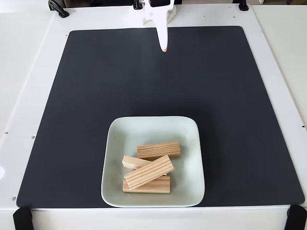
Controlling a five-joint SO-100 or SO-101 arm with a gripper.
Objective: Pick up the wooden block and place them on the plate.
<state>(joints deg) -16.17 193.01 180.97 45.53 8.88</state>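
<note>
Fixed view, looking down on a white table (29, 72) with a black mat (96, 96) laid over most of it. Gripper (164, 47) sits at the top edge, slightly right of centre; its white fingers (162, 33) appear as one narrow taper ending in an orange-tinted tip, with no gap visible between them, and nothing is held. They hang over bare mat.

Black clamp (58, 8) sits at the top left corner of the table, well left of the fingers. Black strap (21, 218) is at the bottom left corner, far below and left of them.

Plate (117, 143), pale mint green, square with rounded corners, lies on the mat well below the fingertips, nearly straight down the picture from them, close to the mat's lower edge. All four wooden blocks are inside it, clustered around the middle. Leftmost block (133, 162) is partly covered. Diagonal block (149, 171) lies on top of it, tilted up toward the right. Bottom block (153, 187) lies level under the diagonal one's lower end. Upper block (159, 150) lies nearly level, closest to the fingers, touching the cluster.

Second black strap (297, 218) is at the bottom right corner, far below and right of the fingers.
</note>
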